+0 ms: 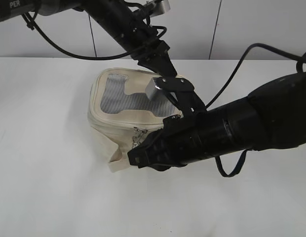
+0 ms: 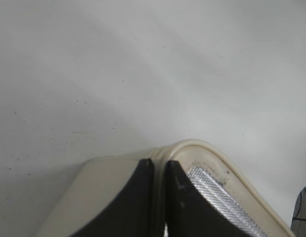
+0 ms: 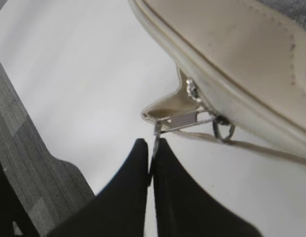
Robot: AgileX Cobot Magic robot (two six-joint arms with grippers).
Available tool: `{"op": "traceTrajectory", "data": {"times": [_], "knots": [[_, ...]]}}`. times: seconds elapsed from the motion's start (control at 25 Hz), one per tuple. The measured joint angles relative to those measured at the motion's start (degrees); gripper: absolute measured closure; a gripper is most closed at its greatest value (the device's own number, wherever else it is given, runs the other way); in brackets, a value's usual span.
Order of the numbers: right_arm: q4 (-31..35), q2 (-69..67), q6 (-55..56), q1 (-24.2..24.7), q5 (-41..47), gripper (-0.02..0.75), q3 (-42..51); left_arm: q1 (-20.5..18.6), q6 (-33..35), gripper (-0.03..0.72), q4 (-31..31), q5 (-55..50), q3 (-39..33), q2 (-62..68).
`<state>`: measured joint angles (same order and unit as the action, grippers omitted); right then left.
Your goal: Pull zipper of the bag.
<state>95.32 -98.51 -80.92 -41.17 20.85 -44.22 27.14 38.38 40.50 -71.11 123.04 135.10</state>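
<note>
The cream bag (image 1: 116,116) stands mid-table, its grey mesh top (image 1: 116,96) facing up. My left gripper (image 1: 172,73) is shut on the bag's top rim at the far right corner; in the left wrist view the jaws (image 2: 159,165) pinch the cream rim (image 2: 202,148) beside the mesh (image 2: 217,197). My right gripper (image 1: 135,154) sits low at the middle of the bag's front by the silver sliders (image 1: 138,133). In the right wrist view its jaws (image 3: 154,143) are shut on a thin metal ring pull (image 3: 157,132) of the zipper (image 3: 192,91). A second ring pull (image 3: 223,129) hangs free.
White table (image 1: 44,173) all round the bag, with a white wall behind. A black cable (image 1: 232,168) loops under the right arm. The bag's flat strap end (image 1: 116,163) sticks out at the front lower left.
</note>
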Motion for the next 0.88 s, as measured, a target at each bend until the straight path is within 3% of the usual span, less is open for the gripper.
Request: {"op": "traceTrajectory", "data": {"times": [0.08,0.2,0.32,0.64,0.76,0.88], "knots": [[-4.59,0.41,5.06,1.05,2.10,0.661,-0.05,0.00,-0.46,0.592,0.00,0.30,0.00,0.00],[-15.24,2.45,14.23,3.69,6.75,0.472,-0.05,0.00,-1.73,0.459,-0.07,1.08,0.00,-0.42],[-26.67,6.12,24.93,7.12,9.62,0.349,-0.05,-0.60,-2.29,0.407,-0.26,1.79,-0.19,-2.08],[-54.34,21.60,53.90,15.51,19.39,0.315,0.02,-2.08,-6.48,0.477,-0.54,1.93,-3.44,-14.70],[-65.78,30.82,62.50,16.73,26.18,0.315,0.06,-1.70,-8.14,0.480,-1.85,2.33,-11.32,-23.14],[-73.91,40.62,66.81,16.74,32.01,0.315,0.16,-0.90,-11.96,0.481,-6.75,7.46,-23.90,-35.94]]}}
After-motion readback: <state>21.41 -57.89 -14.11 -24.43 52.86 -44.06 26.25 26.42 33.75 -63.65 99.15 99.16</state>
